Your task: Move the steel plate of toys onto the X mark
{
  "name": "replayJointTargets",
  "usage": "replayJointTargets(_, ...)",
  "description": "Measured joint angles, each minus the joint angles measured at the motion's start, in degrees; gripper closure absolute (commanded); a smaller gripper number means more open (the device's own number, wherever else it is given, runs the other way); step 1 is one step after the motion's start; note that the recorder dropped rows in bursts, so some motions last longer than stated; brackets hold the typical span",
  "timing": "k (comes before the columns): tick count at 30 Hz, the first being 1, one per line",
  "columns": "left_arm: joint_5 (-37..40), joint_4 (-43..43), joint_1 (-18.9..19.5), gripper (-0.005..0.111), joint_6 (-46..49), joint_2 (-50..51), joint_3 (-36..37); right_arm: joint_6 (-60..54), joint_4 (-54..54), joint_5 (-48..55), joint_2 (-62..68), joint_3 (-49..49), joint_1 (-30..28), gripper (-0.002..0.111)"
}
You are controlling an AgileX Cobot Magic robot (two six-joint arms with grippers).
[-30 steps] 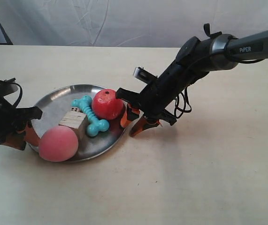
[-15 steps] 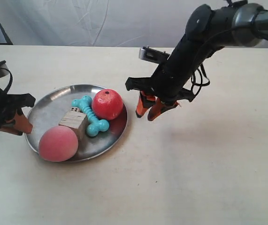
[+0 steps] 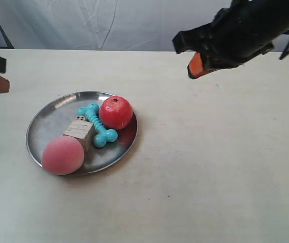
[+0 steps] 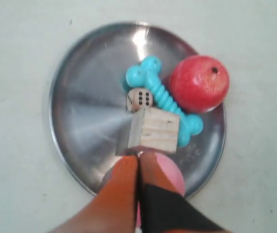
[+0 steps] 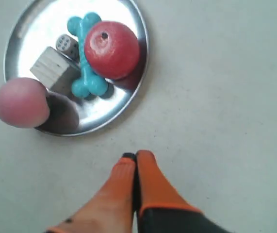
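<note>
You can read no words, brands or labels here. The only markings are the dark pips on the small die (image 4: 139, 99) in the steel plate (image 4: 82, 116), clear enough to count.

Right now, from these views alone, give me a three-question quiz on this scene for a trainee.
1. True or false: the red ball lies outside the plate.
2. The left gripper is: A open; B shut on a toy; C shut and empty.
3. Which toy lies between the block and the red ball?

Key: 1 false, it sits in the plate. 2 C. 3 the bone.
</note>
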Motion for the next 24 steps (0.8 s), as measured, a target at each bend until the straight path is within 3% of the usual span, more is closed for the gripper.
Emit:
replayJointTargets(5,-5.54,-0.49,0.00,0.107,0.14,-12.12,4.73,0.08,-2.40,-9.55,-15.03,10.66,0.00,0.108)
replayJointTargets(13,-10.24,-1.55,0.00,0.107,0.27,-28.44,11.97,0.12,-8.21,-33.74,-37.38,32.73,0.00,0.108)
replayJointTargets(18,-13.24,-4.50,0.00,0.107,2.78,-39.56,13.56,0.22,-8.21,-37.53,-48.92,40.07,0.00,0.108)
replayJointTargets(24,-12.42,-5.95,0.00,0.107,5.65,-53.91,13.51,0.22,-8.21,-36.10,-58.88,42.27,0.00,0.108)
